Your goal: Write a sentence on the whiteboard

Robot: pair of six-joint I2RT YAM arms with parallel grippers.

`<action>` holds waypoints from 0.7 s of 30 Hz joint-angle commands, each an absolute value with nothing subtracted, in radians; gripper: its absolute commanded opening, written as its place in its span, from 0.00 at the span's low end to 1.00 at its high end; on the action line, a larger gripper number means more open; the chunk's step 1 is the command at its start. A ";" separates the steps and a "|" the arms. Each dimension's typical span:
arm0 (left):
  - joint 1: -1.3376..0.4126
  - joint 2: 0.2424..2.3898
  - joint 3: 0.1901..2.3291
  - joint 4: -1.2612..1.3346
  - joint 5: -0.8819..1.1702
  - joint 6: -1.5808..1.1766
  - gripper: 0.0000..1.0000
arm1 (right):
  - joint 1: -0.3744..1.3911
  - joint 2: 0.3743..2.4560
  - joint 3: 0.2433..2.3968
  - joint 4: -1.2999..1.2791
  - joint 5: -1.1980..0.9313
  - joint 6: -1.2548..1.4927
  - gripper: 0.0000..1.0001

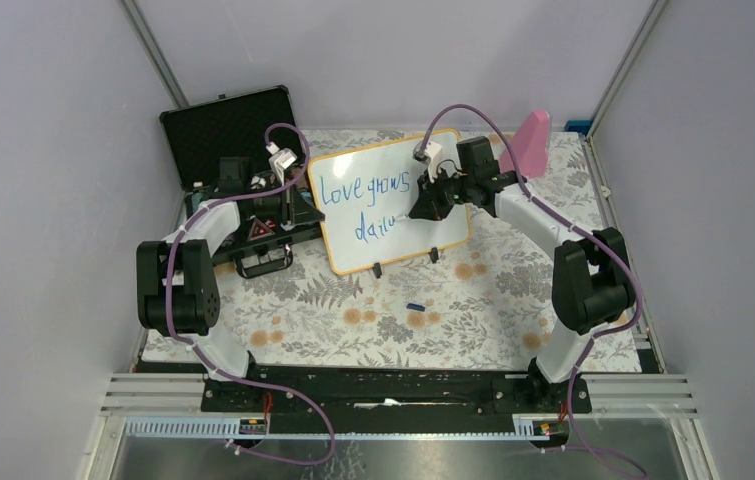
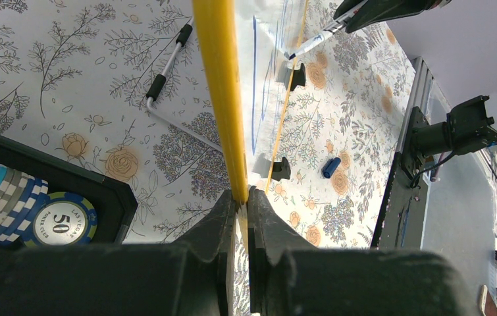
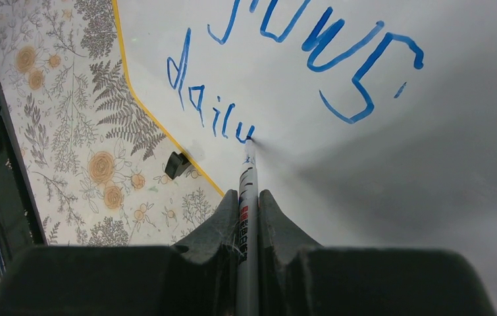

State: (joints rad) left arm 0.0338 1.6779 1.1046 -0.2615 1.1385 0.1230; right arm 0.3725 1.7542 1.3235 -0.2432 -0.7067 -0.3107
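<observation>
Whiteboard [image 1: 393,250] stands propped on its small feet [image 1: 377,269] straight ahead of the right gripper [image 3: 248,197], the sentence [image 3: 311,46] reading "Love grows" over an unfinished "daily", its last letter right at the tip of the marker [image 3: 249,168], which touches the surface. Right gripper is clamped on the marker barrel; left gripper [image 2: 240,197] pinches the board's yellow rim [image 2: 222,99] edge-on. Risk, by my reading: too hard a push on the closing stroke could rock the board or slip the rim from that thin pinch, skewing the letter.
</observation>
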 commanded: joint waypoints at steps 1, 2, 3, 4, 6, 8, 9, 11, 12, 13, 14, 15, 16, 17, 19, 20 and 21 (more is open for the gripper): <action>0.032 1.674 1.146 -0.224 1.133 0.158 0.00 | 0.363 1.737 1.305 -0.220 -0.688 -0.343 0.00; 0.031 1.674 1.146 -0.224 1.133 0.158 0.00 | 0.362 1.736 1.303 -0.220 -0.691 -0.344 0.00; 0.031 1.674 1.147 -0.224 1.133 0.158 0.00 | 0.363 1.735 1.298 -0.221 -0.693 -0.345 0.00; 0.031 1.676 1.146 -0.224 1.132 0.158 0.00 | 0.362 1.735 1.295 -0.219 -0.695 -0.345 0.00; 0.032 1.675 1.147 -0.224 1.132 0.158 0.00 | 0.362 1.736 1.287 -0.220 -0.697 -0.345 0.00; 0.031 1.675 1.149 -0.223 1.134 0.158 0.00 | 0.362 1.736 1.282 -0.220 -0.700 -0.346 0.00; 0.032 1.675 1.149 -0.224 1.132 0.158 0.00 | 0.362 1.734 1.278 -0.220 -0.700 -0.347 0.00; 0.031 1.676 1.148 -0.224 1.135 0.158 0.00 | 0.363 1.733 1.272 -0.220 -0.703 -0.347 0.00; 0.031 1.675 1.148 -0.223 1.134 0.158 0.00 | 0.364 1.732 1.270 -0.220 -0.706 -0.347 0.00; 0.031 1.676 1.148 -0.223 1.135 0.158 0.00 | 0.365 1.733 1.267 -0.220 -0.707 -0.346 0.00; 0.031 1.677 1.147 -0.223 1.135 0.158 0.00 | 0.365 1.730 1.260 -0.220 -0.708 -0.347 0.00; 0.031 1.676 1.147 -0.224 1.135 0.159 0.00 | 0.368 1.730 1.257 -0.220 -0.708 -0.349 0.00; 0.032 1.676 1.147 -0.223 1.134 0.160 0.00 | 0.370 1.730 1.253 -0.219 -0.706 -0.351 0.00; 0.032 1.676 1.147 -0.223 1.134 0.160 0.00 | 0.371 1.730 1.249 -0.218 -0.706 -0.352 0.00; 0.031 1.675 1.147 -0.223 1.134 0.160 0.00 | 0.375 1.731 1.242 -0.218 -0.707 -0.353 0.00; 0.032 1.676 1.148 -0.223 1.135 0.160 0.00 | 0.377 1.731 1.239 -0.218 -0.708 -0.353 0.00; 0.031 1.676 1.148 -0.224 1.134 0.159 0.00 | 0.379 1.733 1.236 -0.219 -0.707 -0.353 0.00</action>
State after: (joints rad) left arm 0.0338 1.6779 1.1046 -0.2615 1.1389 0.1230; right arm 0.3729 1.7542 1.2488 -0.2428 -0.7242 -0.3229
